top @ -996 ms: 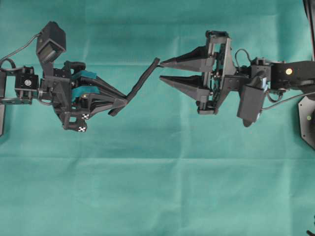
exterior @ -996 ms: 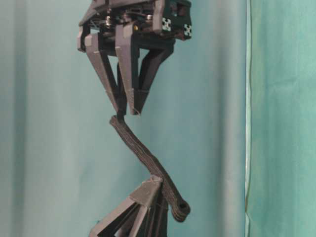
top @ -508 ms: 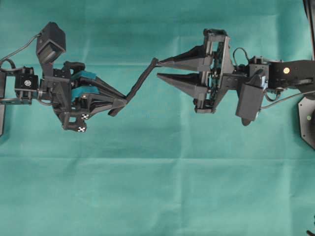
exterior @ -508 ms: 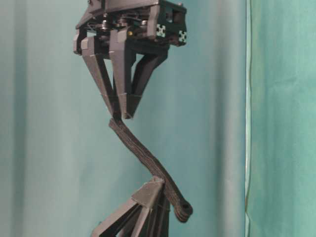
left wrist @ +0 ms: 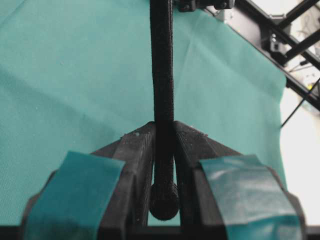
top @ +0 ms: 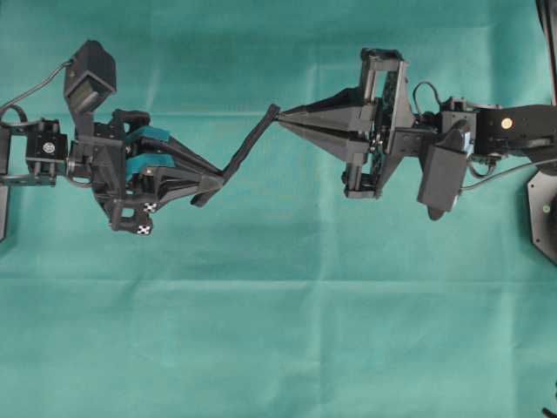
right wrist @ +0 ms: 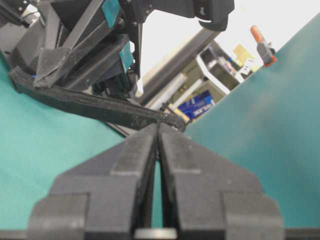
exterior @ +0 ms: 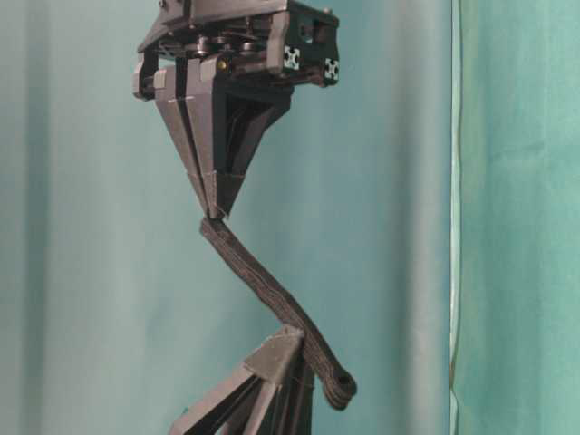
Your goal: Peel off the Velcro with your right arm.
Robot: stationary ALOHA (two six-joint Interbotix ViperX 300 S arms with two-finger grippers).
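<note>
The Velcro [top: 248, 148] is a black strap stretched in the air between both grippers. My left gripper [top: 222, 177], the one with teal pads, is shut on it just above its rounded knob end [left wrist: 164, 202]; in the left wrist view the strap [left wrist: 162, 65] runs straight up out of the left gripper [left wrist: 163, 127]. My right gripper [top: 281, 117] has its grey pointed fingers closed together, tips pinching the strap's far end. In the right wrist view the right gripper [right wrist: 158, 126] meets the strap's [right wrist: 100, 107] lower edge. In the table-level view the right gripper [exterior: 215, 213] sits on the top end of the strap [exterior: 263, 290].
A teal cloth [top: 278, 331] covers the table under both arms. The left arm's wrist camera [top: 90, 74] sticks out at the upper left. A dark stand base [top: 544, 218] sits at the right edge.
My right gripper's fingers were spread around the strap's far end; they have closed together onto it. The left gripper and the strap have stayed in place.
</note>
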